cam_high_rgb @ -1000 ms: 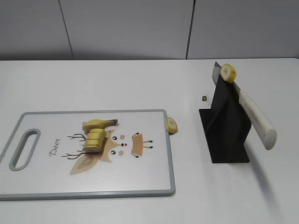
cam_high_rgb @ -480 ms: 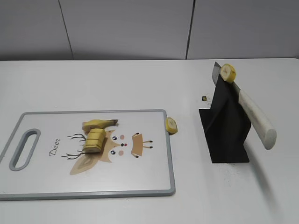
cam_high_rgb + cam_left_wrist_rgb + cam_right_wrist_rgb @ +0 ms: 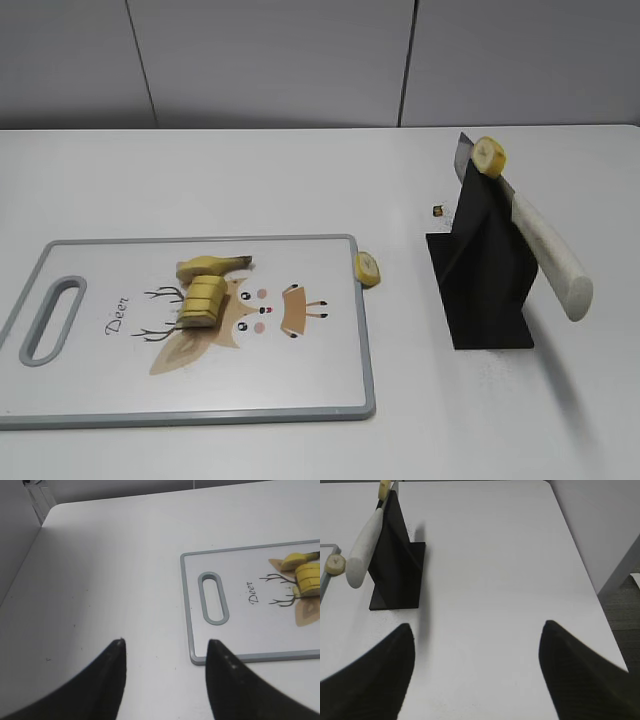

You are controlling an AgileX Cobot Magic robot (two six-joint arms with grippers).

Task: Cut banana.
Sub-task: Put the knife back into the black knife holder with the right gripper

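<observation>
A sliced banana (image 3: 203,296) lies on the white cutting board (image 3: 300,380), its slices stacked below the stem end (image 3: 212,265); it also shows in the left wrist view (image 3: 306,573). One slice (image 3: 368,268) lies on the table by the board's right edge. A knife with a white handle (image 3: 552,257) rests in a black stand (image 3: 485,290), and a banana slice (image 3: 489,156) sticks on its blade. Neither arm appears in the exterior view. My left gripper (image 3: 165,647) is open and empty over bare table left of the board. My right gripper (image 3: 476,630) is open and empty, right of the stand (image 3: 395,565).
The board has a grey rim and a handle slot (image 3: 52,320) at its left end. A small dark speck (image 3: 438,210) lies on the table behind the stand. A grey wall stands behind the table. The table's right edge (image 3: 590,580) drops off beside my right gripper.
</observation>
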